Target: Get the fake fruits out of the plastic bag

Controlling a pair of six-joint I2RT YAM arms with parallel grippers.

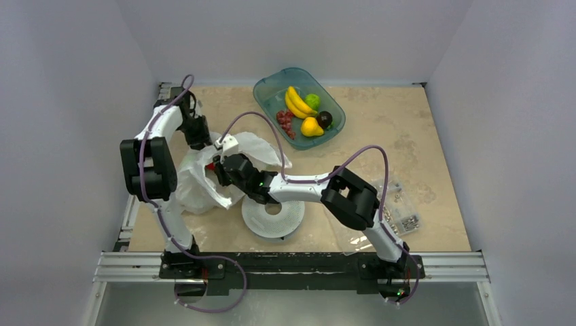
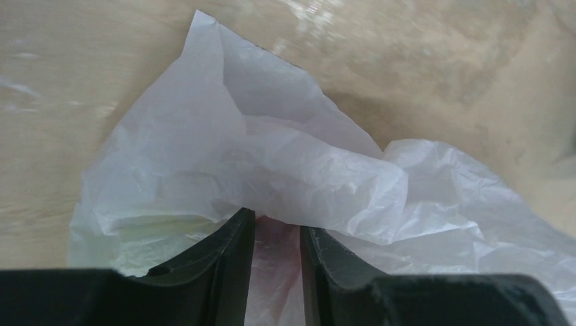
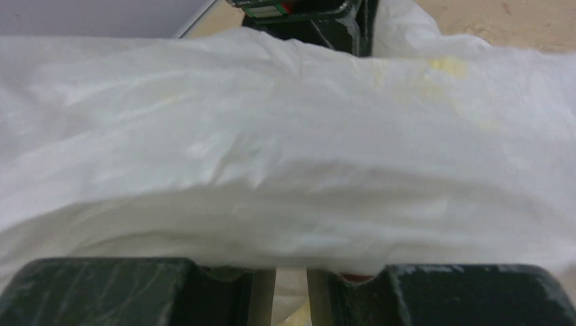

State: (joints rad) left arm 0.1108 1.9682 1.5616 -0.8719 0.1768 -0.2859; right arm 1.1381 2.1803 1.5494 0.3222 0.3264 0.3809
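Arm bases line the near edge in the top view; beyond them the plastic bag (image 1: 193, 183) lies crumpled on the table's (image 1: 407, 136) left side, a red fake fruit (image 1: 212, 165) peeking out beside the right gripper (image 1: 219, 171).

Left wrist view: the left gripper (image 2: 278, 234) pinches bag film between nearly closed fingers.

Right wrist view: narrow-set fingers (image 3: 333, 292) sit under the bag – whether they grasp anything, I cannot tell.

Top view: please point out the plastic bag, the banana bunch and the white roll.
plastic bag (image 1: 197, 190), top external view, on its crumpled near-left side.
banana bunch (image 1: 297, 102), top external view, on the middle of the yellow curve.
white roll (image 1: 272, 227), top external view, on its near rim.
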